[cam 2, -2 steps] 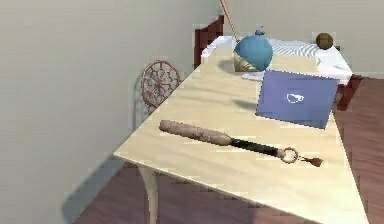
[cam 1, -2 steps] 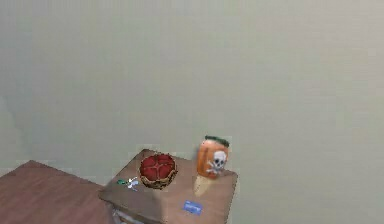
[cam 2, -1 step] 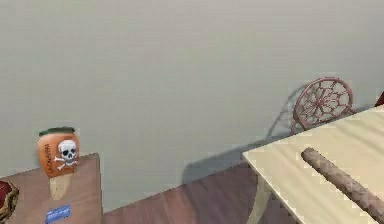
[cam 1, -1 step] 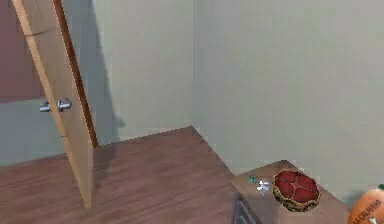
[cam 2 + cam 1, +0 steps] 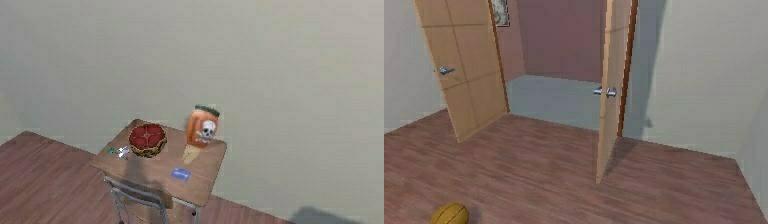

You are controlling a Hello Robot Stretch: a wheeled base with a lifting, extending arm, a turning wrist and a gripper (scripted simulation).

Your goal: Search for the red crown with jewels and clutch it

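A round red object with a dark band and small light spots, shaped like a low crown (image 5: 148, 139), lies on a small brown wooden desk (image 5: 205, 172) against a pale wall in the arm side view. It rests on the desk's left part, near the far edge.
An orange container with a skull mark (image 5: 204, 127) stands on the desk beside a small blue item (image 5: 180, 174). A grey chair (image 5: 135, 197) sits before the desk. In the forward view, two wooden doors (image 5: 462, 62) (image 5: 612, 90) stand ajar onto a mauve room, and an orange ball (image 5: 450, 214) lies on the wooden floor.
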